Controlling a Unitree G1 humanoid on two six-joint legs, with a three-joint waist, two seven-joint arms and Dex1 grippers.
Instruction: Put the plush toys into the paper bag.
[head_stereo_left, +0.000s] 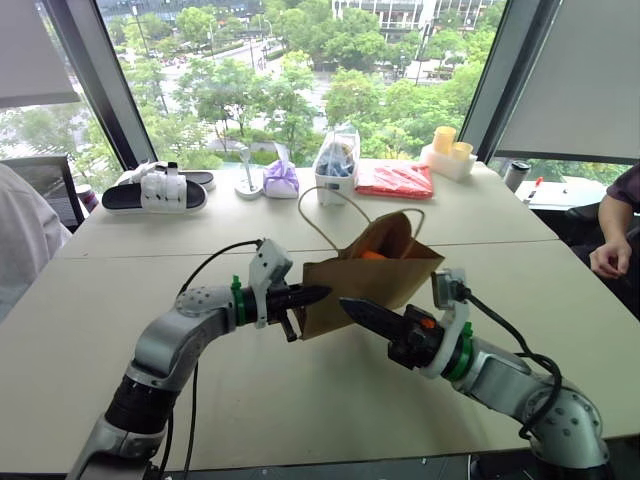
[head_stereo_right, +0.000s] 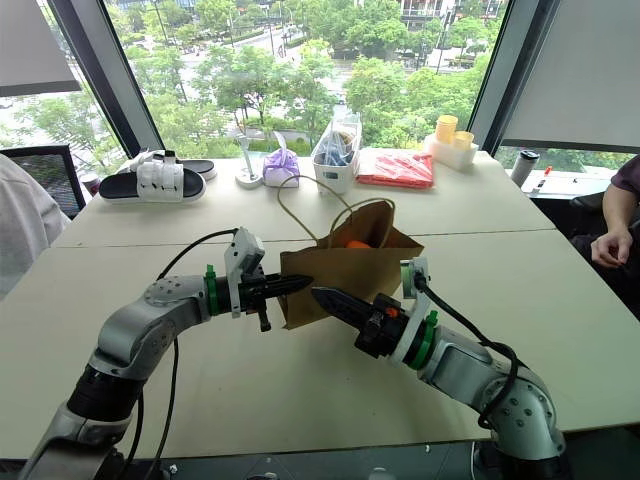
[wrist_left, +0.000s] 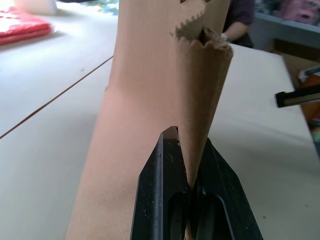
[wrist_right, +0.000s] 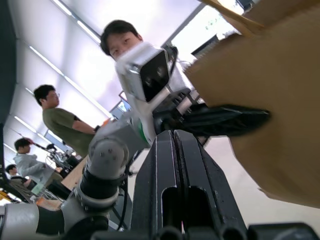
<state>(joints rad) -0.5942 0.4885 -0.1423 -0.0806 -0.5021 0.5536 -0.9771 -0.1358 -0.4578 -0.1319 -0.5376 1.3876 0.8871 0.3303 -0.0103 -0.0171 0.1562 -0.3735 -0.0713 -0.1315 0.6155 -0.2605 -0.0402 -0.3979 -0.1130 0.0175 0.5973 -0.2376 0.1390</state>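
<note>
The brown paper bag (head_stereo_left: 370, 285) stands on the middle of the table with its mouth gaping upward. An orange plush toy (head_stereo_left: 373, 255) shows inside it, just below the rim. My left gripper (head_stereo_left: 318, 294) reaches in level from the left and is shut on the bag's near left edge. The left wrist view shows its fingers (wrist_left: 170, 155) pinching the folded paper (wrist_left: 150, 100). My right gripper (head_stereo_left: 350, 308) hangs in front of the bag's near face, shut with nothing in it, its tip pointing toward the left gripper.
Along the far edge lie black-and-white slippers (head_stereo_left: 155, 190), a purple pouch (head_stereo_left: 280, 178), a clear bag of blue items (head_stereo_left: 336, 160), a red packet (head_stereo_left: 395, 180) and yellow cups (head_stereo_left: 447, 148). A person's hand (head_stereo_left: 610, 255) rests at the right edge. The bag's twine handles (head_stereo_left: 330, 215) loop up.
</note>
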